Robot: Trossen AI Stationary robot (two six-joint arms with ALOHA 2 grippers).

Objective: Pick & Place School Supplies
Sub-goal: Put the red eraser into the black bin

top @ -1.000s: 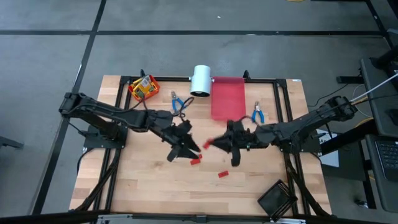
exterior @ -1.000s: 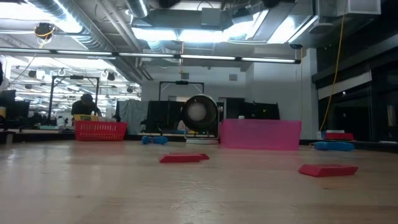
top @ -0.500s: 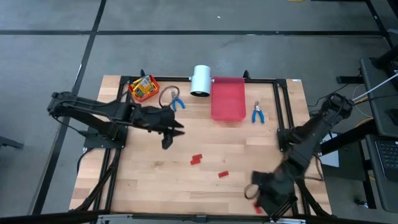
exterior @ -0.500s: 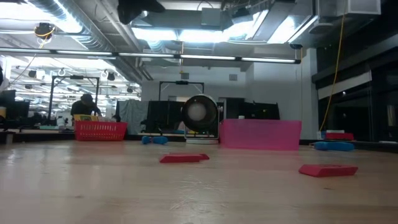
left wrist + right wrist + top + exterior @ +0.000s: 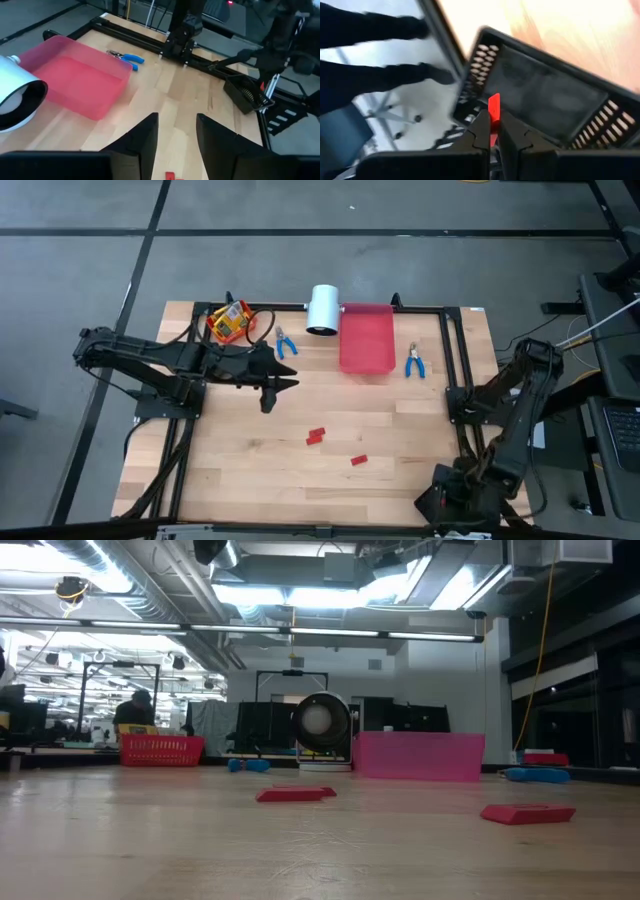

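- Where the right gripper [image 5: 492, 131] hangs over the black tray [image 5: 545, 95], near right, its jaws clench a thin red block [image 5: 493, 111], half hidden.
- Left gripper [image 5: 175, 132]: jaws parted, empty.

Grey concrete floor [image 5: 400, 205] with dark seams surrounds the table; overhead, ceiling lights [image 5: 290, 590] glow among ducts [image 5: 140, 585].

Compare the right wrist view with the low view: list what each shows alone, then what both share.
Right wrist only: the right end effector shut on a red block, over the black tray.
Low only: three red blocks on the table, the pink bin, the white cylinder, a red basket.
Shared: the wooden table top.
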